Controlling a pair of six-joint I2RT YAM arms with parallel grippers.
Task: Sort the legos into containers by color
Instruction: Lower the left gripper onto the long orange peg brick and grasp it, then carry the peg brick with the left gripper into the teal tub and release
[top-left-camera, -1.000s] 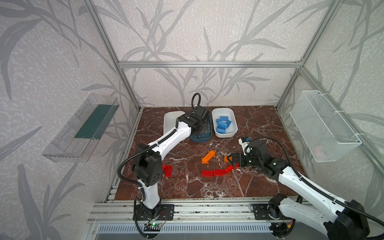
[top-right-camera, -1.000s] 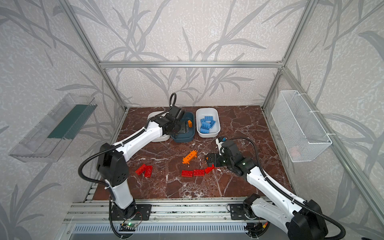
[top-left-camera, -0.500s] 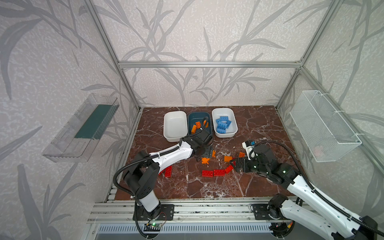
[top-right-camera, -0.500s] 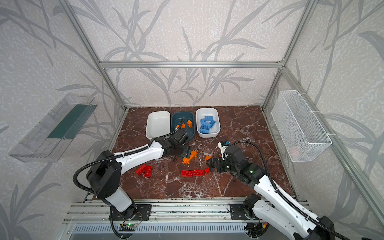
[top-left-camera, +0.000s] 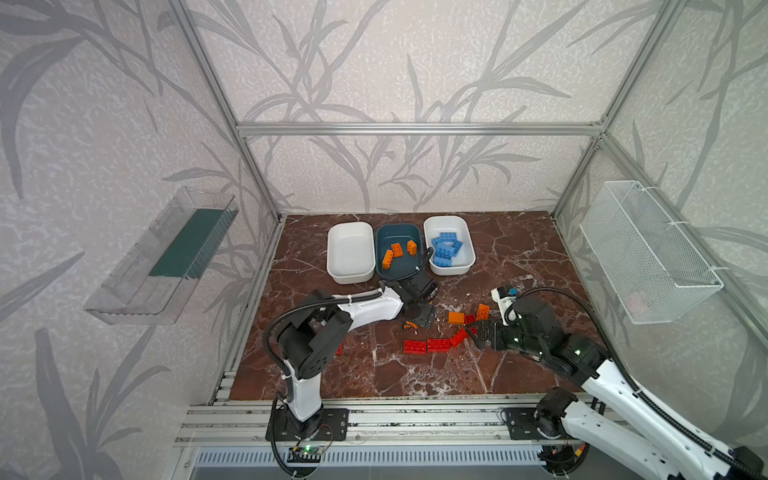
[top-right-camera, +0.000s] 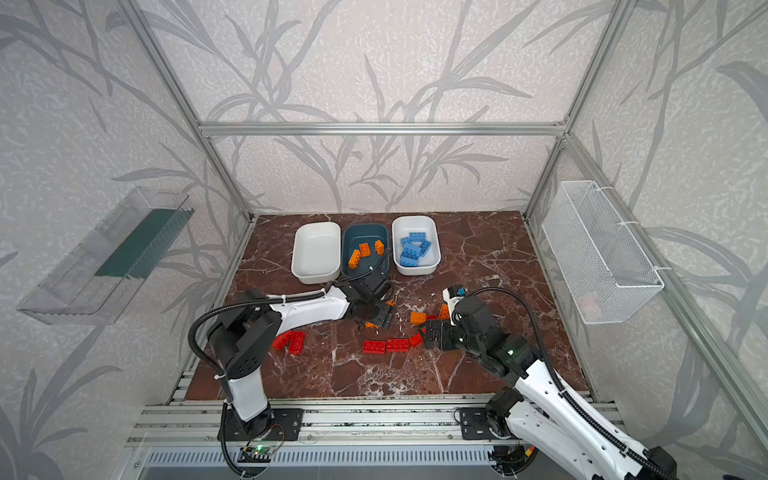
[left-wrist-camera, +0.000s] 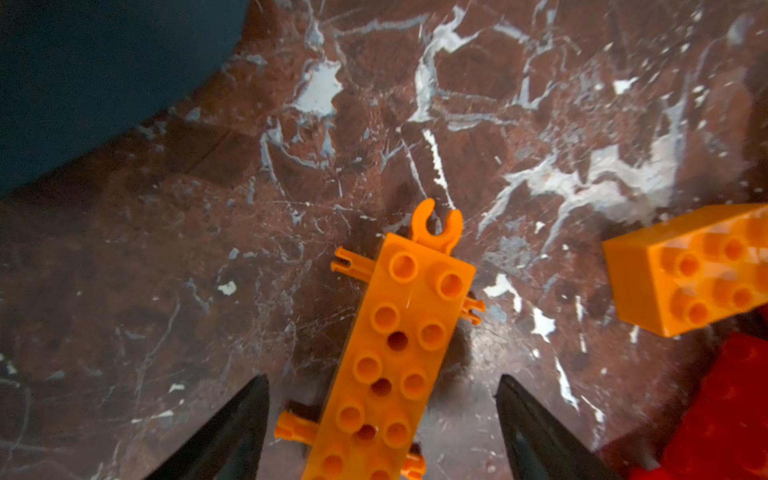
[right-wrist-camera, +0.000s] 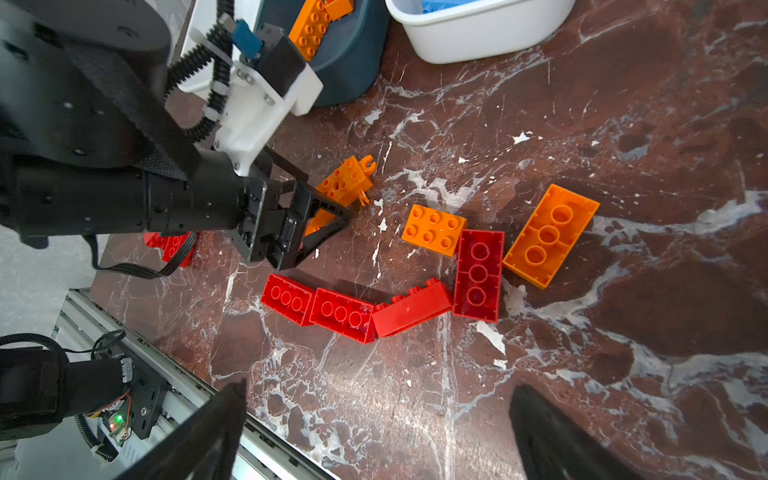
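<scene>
1. Left gripper (left-wrist-camera: 380, 384) has dropped from the teal tub (top-left-camera: 399, 235) to the table (top-left-camera: 519, 249) — jaws apart, straddling the long orange piece (left-wrist-camera: 390, 353), not clamped.
2. Right gripper (right-wrist-camera: 380, 388) hovers wide open near the red bricks (right-wrist-camera: 340, 311) — holding nothing.

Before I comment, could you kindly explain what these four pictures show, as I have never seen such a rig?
Two white robot arms, each ending in a two-finger gripper, work on a marble-patterned table. Two pictures come from overhead; two from cameras on the arms' wrists. At the back sit three tubs: an empty-looking white tub, a teal tub with orange bricks, and a second white tub with blue bricks. Red bricks and two loose orange bricks lie mid-table. The left gripper is open, straddling a long orange piece without gripping it. The right gripper is open, holding nothing.
</scene>
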